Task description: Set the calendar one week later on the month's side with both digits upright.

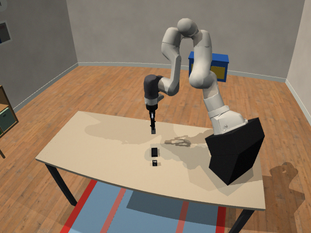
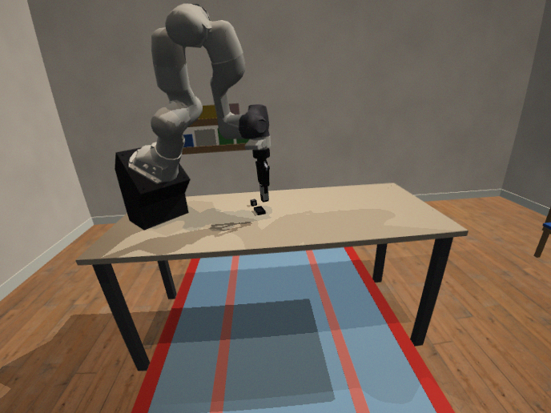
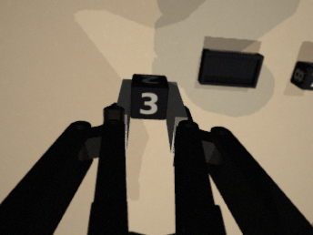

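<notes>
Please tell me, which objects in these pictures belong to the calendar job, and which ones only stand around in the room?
Belonging to the job:
- cube showing 3, held in the tool above the table
- second cube, on the table
- dark tray, lying on the table with no cube in it

Only standing around:
- blue cabinet
- wooden shelf
- striped rug

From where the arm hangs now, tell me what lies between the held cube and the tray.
Nothing visible does. The gripper holds the cube showing a 3 above the table. The tray lies off to one side with only bare table top between. The second cube sits beyond the tray, off that path.
</notes>
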### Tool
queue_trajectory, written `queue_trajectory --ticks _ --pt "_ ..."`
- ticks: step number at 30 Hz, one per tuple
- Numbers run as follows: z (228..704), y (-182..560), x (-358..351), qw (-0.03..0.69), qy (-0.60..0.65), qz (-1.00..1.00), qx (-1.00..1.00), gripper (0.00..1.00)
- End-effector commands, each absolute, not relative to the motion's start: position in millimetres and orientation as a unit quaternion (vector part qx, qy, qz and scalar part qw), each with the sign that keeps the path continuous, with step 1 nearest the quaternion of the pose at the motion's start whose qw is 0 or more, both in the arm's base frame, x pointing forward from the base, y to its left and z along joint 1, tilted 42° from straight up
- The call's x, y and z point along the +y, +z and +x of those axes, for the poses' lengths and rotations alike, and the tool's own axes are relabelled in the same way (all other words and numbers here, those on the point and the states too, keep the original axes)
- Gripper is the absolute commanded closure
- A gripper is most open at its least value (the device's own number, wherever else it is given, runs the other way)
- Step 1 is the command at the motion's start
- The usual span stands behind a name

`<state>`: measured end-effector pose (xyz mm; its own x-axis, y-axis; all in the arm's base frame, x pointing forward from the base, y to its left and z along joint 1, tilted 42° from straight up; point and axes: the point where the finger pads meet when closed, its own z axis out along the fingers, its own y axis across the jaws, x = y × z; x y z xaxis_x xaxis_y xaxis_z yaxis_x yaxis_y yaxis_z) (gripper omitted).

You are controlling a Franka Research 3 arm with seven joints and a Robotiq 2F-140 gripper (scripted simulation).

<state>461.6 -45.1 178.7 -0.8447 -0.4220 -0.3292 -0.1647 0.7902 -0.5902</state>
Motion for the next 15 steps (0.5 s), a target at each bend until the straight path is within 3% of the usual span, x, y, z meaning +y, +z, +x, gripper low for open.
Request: queue_trajectory --ticks 1,6,15 --pt "458.6 165.7 -21.8 0.223 -0.284 -0.166 0.918 0.84" --pt "437.7 119.1 49.2 0.226 -0.282 -0.156 0.919 0.84" --pt "435.7 115.8 53.4 0.226 -0.281 -0.155 0.92 0.84"
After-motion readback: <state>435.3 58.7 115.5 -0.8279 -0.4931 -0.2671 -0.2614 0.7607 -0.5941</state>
